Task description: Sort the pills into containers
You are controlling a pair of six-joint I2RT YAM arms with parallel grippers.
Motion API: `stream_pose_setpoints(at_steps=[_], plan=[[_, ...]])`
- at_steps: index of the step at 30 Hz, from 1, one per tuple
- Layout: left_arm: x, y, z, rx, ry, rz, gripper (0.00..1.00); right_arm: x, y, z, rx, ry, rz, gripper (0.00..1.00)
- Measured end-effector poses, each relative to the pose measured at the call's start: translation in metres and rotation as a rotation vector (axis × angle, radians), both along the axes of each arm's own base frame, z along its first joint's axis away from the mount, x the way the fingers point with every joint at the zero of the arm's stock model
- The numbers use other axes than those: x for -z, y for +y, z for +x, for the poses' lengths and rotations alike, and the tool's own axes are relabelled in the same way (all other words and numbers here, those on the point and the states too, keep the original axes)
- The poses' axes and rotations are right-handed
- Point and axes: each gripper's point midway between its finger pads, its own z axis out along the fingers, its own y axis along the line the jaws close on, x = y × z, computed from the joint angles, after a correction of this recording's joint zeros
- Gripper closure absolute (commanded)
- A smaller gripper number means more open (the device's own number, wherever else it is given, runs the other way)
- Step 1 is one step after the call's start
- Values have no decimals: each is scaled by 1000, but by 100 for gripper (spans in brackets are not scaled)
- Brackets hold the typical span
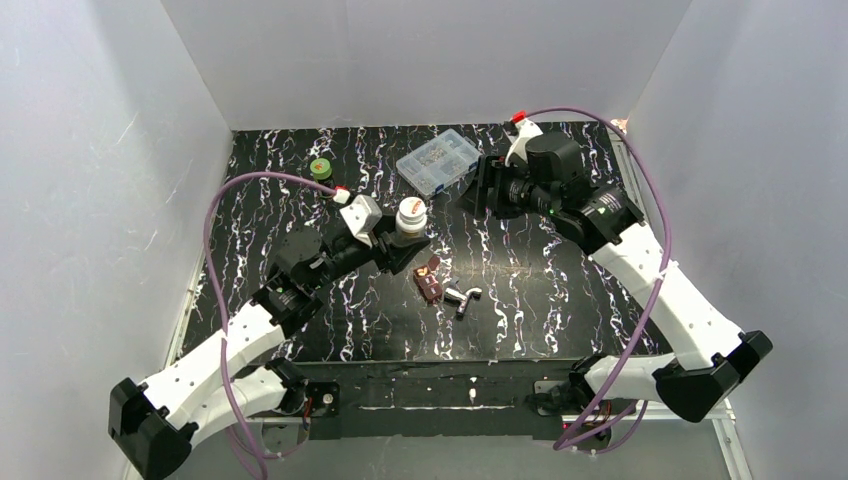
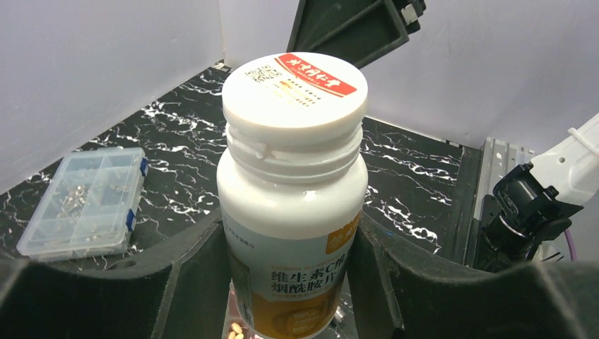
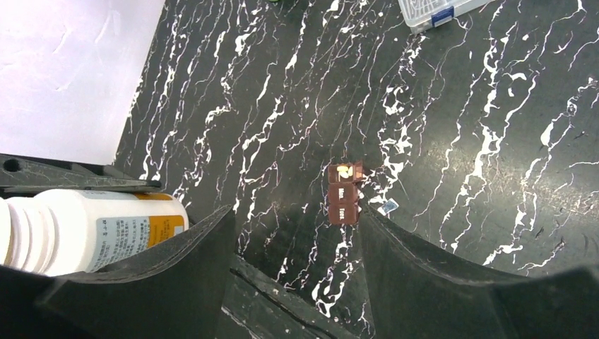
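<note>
A white pill bottle point(image 1: 410, 218) with an orange label and its white cap on stands upright between my left gripper's point(image 1: 404, 243) fingers, which are shut on its body; it fills the left wrist view point(image 2: 293, 176). The small dark red-brown case point(image 1: 430, 280) lies on the table just in front of the bottle. In the right wrist view the case point(image 3: 345, 192) shows one end compartment open with pale yellow pills inside. My right gripper point(image 1: 487, 187) is open and empty, held above the table at the back, apart from the case.
A clear compartment box point(image 1: 438, 162) lies at the back centre. A green cap point(image 1: 321, 168) sits at the back left. A shiny silver metal piece point(image 1: 462, 298) lies right of the case. A tiny blue-white scrap point(image 3: 388, 206) lies beside the case.
</note>
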Motion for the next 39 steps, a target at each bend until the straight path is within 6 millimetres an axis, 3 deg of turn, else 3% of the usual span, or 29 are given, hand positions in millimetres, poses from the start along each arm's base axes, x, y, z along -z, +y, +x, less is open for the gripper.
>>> stream_pose_setpoints(at_steps=[4, 13, 19, 32, 39], plan=[[-3, -7, 5, 17, -18, 25, 100, 0, 0, -1, -1, 2, -1, 29], [6, -9, 8, 15, -6, 49, 100, -28, -7, -9, 0, -62, 46, 29], [6, -9, 8, 14, -2, 47, 100, -34, -6, -7, 1, -71, 53, 29], [33, -7, 9, -6, 71, 57, 100, -68, 17, -3, -43, -120, 95, 29], [37, -4, 12, -31, 87, 59, 100, -68, 18, -3, -43, -120, 94, 29]])
